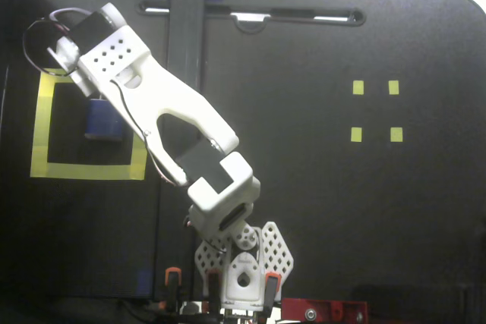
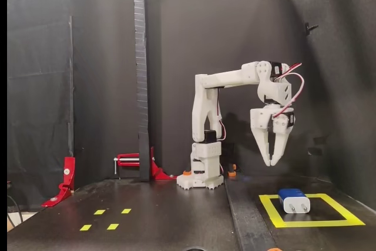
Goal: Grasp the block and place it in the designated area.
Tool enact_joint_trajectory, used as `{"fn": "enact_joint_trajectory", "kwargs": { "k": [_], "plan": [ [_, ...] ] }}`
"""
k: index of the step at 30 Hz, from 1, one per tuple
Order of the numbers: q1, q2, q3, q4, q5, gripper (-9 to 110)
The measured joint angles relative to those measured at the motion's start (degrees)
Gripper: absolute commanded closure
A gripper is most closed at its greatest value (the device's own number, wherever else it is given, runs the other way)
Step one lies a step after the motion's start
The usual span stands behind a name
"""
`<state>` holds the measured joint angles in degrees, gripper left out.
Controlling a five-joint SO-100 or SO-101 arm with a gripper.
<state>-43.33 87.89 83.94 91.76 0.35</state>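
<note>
The dark blue block (image 2: 294,200) with two pale prongs lies inside the designated area (image 2: 311,223), a square of wide yellow tape, near its left side. My gripper (image 2: 272,161) hangs well above the block, fingers pointing down, tips together and empty. In the fixed view from above, the block (image 1: 102,121) sits in the upper right of the yellow square (image 1: 87,169), partly under my white arm (image 1: 159,100), which hides the fingertips.
Four small yellow tape squares (image 1: 375,111) lie on the black table, also in the side fixed view (image 2: 106,218). A dark upright post (image 2: 140,74) stands next to the arm's base (image 2: 202,168). Red clamps (image 2: 66,179) sit at the table's edge.
</note>
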Motion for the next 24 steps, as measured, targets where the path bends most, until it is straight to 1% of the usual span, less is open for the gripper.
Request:
{"fn": "enact_joint_trajectory", "kwargs": {
  "k": [4, 9, 13, 18, 24],
  "plan": [
    [0.70, 0.00, 0.00, 1.14, 6.42, 101],
    [1.14, 0.00, 0.00, 1.49, 8.00, 101],
    [3.69, 0.00, 0.00, 1.49, 8.53, 102],
    [10.55, 0.00, 0.00, -0.09, 8.53, 102],
    [22.15, 0.00, 0.00, -1.85, 7.65, 102]
  ]
}}
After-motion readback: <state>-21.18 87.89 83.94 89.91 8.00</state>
